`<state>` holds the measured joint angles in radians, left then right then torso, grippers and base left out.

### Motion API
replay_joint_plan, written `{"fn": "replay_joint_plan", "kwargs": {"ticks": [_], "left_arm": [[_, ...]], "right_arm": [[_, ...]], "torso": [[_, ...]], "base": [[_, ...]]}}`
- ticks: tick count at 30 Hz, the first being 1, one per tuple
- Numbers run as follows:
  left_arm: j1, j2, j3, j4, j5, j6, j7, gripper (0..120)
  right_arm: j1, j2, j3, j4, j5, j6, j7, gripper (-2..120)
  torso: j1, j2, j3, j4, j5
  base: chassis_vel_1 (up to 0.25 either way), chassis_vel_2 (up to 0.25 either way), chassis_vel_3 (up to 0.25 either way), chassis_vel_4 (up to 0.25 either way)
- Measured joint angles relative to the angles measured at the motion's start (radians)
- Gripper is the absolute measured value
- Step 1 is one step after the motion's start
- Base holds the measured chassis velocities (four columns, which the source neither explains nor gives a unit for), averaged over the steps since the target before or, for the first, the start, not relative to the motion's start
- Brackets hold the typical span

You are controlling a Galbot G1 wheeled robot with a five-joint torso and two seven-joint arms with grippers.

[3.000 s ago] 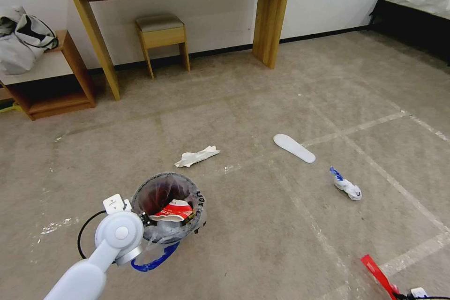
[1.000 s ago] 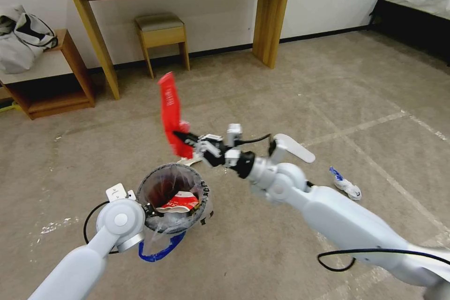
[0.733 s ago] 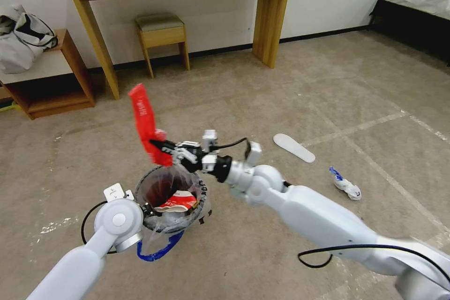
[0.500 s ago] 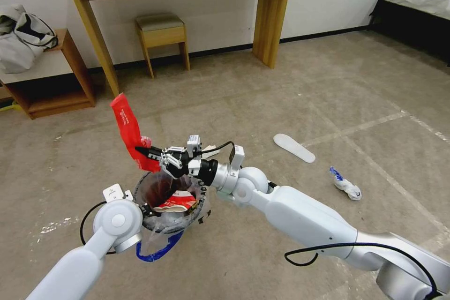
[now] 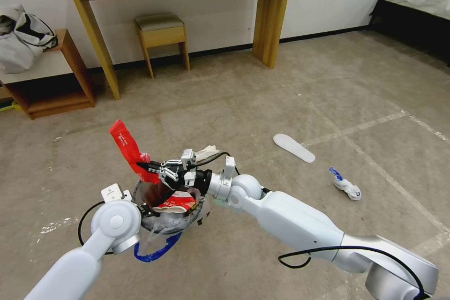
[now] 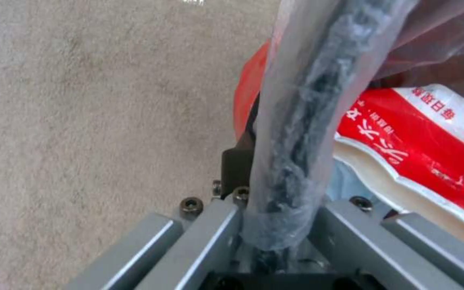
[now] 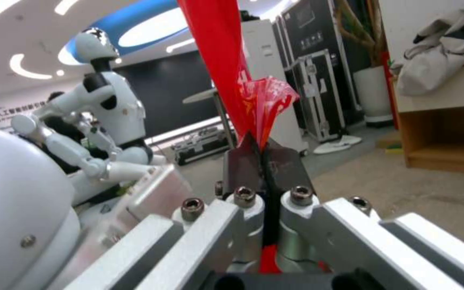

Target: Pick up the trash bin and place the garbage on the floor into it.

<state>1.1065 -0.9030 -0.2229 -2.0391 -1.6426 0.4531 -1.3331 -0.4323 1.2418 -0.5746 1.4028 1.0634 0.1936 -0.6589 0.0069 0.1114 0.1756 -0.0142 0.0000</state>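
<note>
At lower left of the head view the left gripper (image 5: 146,210) keeps its jaws clenched on the bag-lined rim of the small round dark trash bin (image 5: 169,207), holding it steady on the beige carpet floor (image 5: 262,103). In half a second the right gripper (image 5: 149,168), jaws grasping one long red plastic wrapper (image 5: 127,149), has moved over the bin mouth; release looks close. One red-and-white packet (image 5: 176,203) lies inside. Rightward, three pieces remain: crumpled white paper (image 5: 206,152), white flat piece (image 5: 294,147), white-and-blue wrapper (image 5: 345,183).
</note>
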Motion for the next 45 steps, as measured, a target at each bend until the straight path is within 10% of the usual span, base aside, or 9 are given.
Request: {"fn": "replay_joint_plan", "kwargs": {"ticks": [45], "left_arm": [[0.008,0.003,0.003,-0.013,0.003,0.002,-0.005,0]], "right_arm": [[-0.025,0.015,-0.042,-0.092,-0.076,0.027,0.011,0]], "torso": [[0.000,0.000,0.000,0.0000,0.0000]], "base": [[0.000,0.000,0.000,0.000]]}}
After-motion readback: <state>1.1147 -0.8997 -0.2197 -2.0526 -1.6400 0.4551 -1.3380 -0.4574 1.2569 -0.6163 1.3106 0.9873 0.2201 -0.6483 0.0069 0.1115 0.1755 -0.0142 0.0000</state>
